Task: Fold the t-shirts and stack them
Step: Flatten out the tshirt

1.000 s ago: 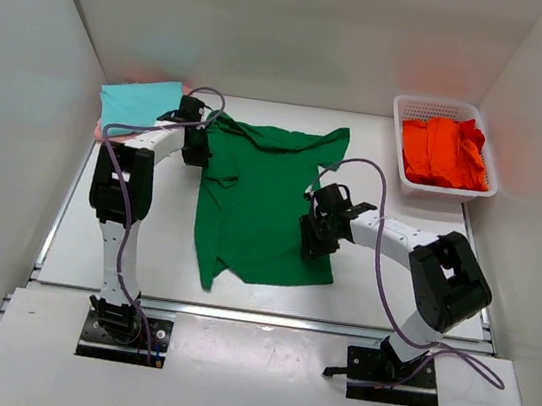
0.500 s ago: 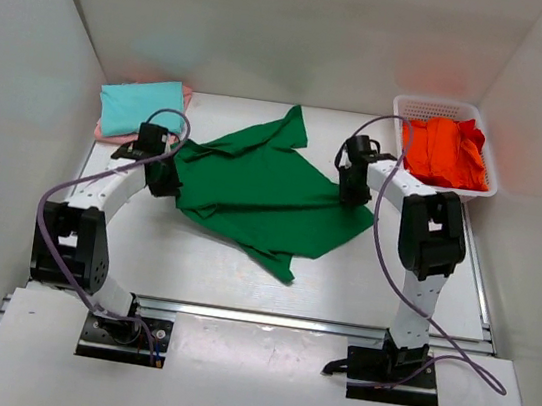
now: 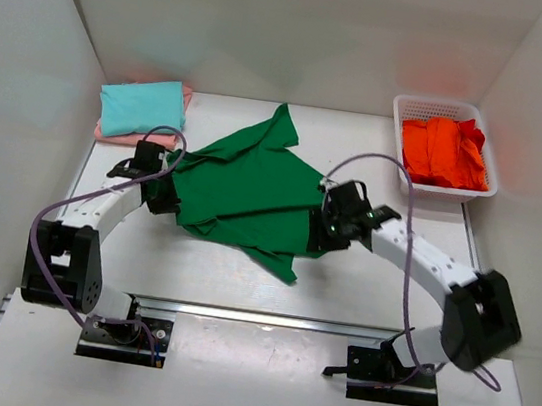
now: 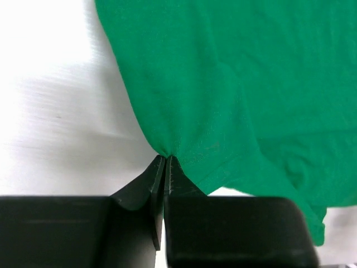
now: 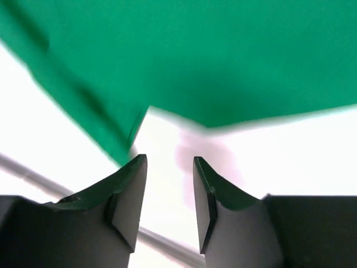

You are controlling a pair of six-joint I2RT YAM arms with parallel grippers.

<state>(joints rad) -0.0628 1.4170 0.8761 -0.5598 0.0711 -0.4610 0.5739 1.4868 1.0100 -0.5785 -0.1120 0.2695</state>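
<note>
Green t-shirt (image 3: 248, 185) pinched by low, outstretched left tool (image 4: 165, 159).

Before me the shirt (image 3: 248, 185) lies mid-table (image 3: 192, 265); the stack (image 3: 141, 107) sits behind it left, the basket (image 3: 436, 104) (heap (image 3: 445, 152) inside) behind it right.

We see the dark green t-shirt (image 3: 248, 190) as soft, matt cloth. The table (image 3: 190, 273) looks smooth and faintly glossy; the basket (image 3: 435, 110) is white lattice plastic.
</note>
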